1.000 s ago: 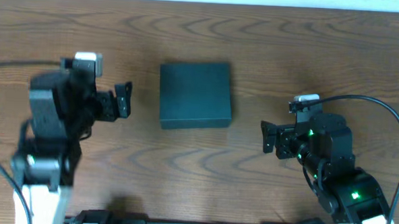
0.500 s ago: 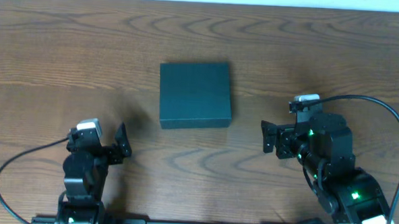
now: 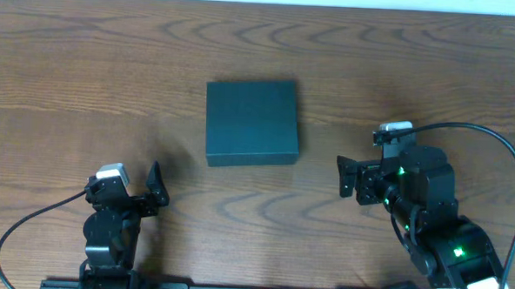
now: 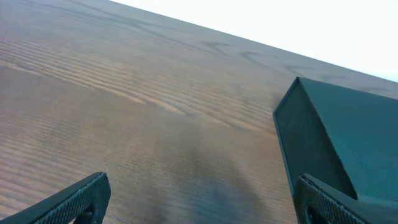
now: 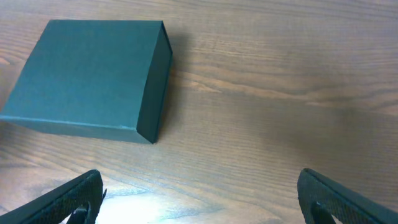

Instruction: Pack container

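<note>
Container: dark teal box (image 3: 251, 122), lid shut and top flat, lying on the table near its middle, a little toward 12 o'clock; nothing touches it.
Left gripper: (image 3: 157, 185) at 7 o'clock from the container, well apart from it; pincer spread wide, nothing between the fingers; its wrist view catches one corner of the container on the right.
Right gripper: (image 3: 344, 177) at 4 o'clock from the container, apart from it; pincer wide and empty, facing 9 o'clock.
Table: (image 3: 87, 59) brown wood grain, bare around the container.
Cable: (image 3: 493, 142) black, arching over the right arm toward 3 o'clock.
</note>
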You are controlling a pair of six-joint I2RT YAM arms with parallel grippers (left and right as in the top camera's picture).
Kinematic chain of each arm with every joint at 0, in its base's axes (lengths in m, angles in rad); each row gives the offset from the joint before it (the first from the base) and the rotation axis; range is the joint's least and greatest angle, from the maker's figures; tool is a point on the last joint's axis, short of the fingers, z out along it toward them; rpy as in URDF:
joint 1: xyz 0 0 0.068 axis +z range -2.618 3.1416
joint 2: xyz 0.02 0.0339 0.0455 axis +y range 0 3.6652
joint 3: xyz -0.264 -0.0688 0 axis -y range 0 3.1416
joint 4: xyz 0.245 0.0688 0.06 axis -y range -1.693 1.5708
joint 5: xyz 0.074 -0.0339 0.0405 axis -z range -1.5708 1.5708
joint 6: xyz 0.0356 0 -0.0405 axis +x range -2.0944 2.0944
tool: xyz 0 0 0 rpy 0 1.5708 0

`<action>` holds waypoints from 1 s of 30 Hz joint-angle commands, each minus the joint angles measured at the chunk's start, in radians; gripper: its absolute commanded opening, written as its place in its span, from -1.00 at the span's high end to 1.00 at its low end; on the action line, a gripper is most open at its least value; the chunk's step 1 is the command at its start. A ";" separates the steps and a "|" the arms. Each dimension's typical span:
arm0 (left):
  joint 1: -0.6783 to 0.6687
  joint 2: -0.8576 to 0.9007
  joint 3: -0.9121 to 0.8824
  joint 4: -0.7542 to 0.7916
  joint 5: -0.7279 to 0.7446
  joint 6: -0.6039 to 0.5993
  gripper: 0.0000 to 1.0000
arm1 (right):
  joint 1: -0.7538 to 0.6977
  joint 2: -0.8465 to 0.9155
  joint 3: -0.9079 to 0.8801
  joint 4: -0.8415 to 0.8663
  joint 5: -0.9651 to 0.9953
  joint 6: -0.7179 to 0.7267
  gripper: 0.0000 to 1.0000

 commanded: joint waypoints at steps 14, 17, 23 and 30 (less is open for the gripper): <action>0.001 -0.120 -0.036 -0.004 -0.018 -0.012 -0.90 | -0.007 0.001 0.006 -0.001 0.007 -0.007 -0.98; 0.001 -0.155 -0.036 0.002 -0.019 -0.012 -0.91 | -0.007 0.001 0.006 -0.001 0.007 -0.007 -0.98; 0.002 -0.153 -0.037 -0.002 -0.019 -0.012 -0.90 | -0.007 0.001 0.006 -0.001 0.007 -0.007 -0.98; 0.002 -0.153 -0.037 -0.002 -0.019 -0.012 -0.90 | -0.007 0.001 0.006 -0.001 0.007 -0.007 -0.99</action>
